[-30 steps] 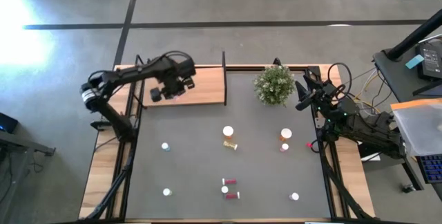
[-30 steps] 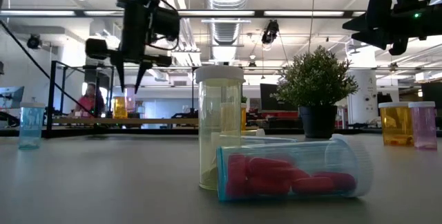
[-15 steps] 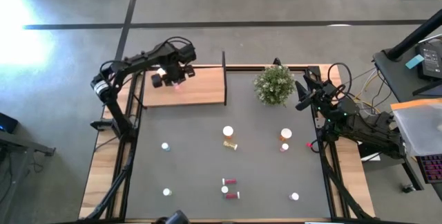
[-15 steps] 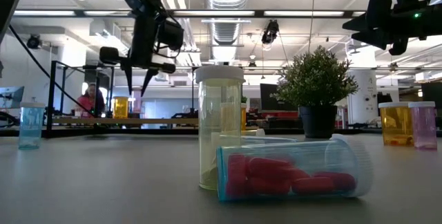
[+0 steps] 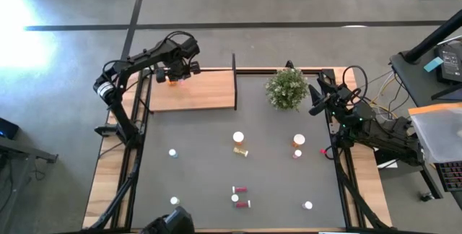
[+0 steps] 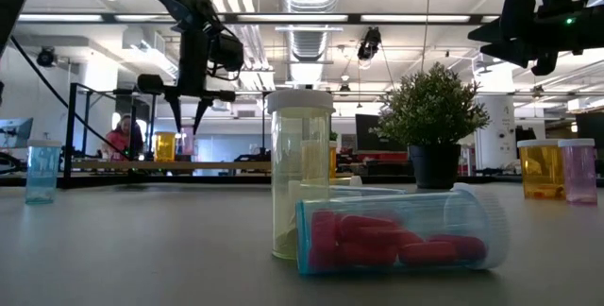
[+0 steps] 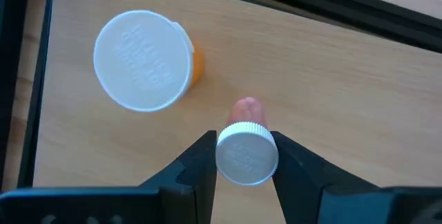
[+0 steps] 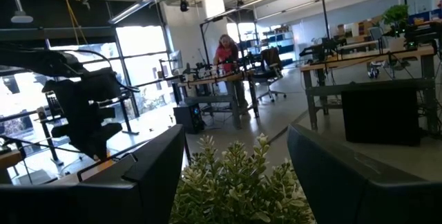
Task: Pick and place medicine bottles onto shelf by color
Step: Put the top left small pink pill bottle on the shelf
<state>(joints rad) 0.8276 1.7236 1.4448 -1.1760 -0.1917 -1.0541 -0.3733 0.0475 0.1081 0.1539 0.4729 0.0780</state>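
Note:
My left gripper [image 5: 177,74] hangs over the far left part of the shelf [image 5: 206,93], a light wooden board, and is shut on a small pink medicine bottle [image 7: 247,108]. An orange bottle with a white cap [image 7: 142,59] stands upright on the board right beside it. The other medicine bottles are on the dark mat. A yellow one [image 6: 300,174] stands upright with a red one [image 6: 396,235] lying in front of it, and several more are spread around [image 5: 173,152]. My right gripper [image 8: 235,182] is open, raised at the table's right edge to the right of the plant. My left gripper pinches the pink bottle's white cap [image 7: 246,158] between its two fingers, one on each side. The fingers [image 6: 196,117] come from above and point down. The bottle stays upright below them. I cannot tell whether its base stands on the board.
A green potted plant [image 5: 286,88] stands at the far middle-right of the mat. A thin dark upright edge [image 5: 234,82] closes the board's right end. A dark rounded shape [image 5: 170,223] shows at the near edge.
My left gripper has carried the pink bottle over the board toward the table's far edge, up to the orange bottle, and has rolled a little about its own axis. The bottle has stayed upright in the fingers.

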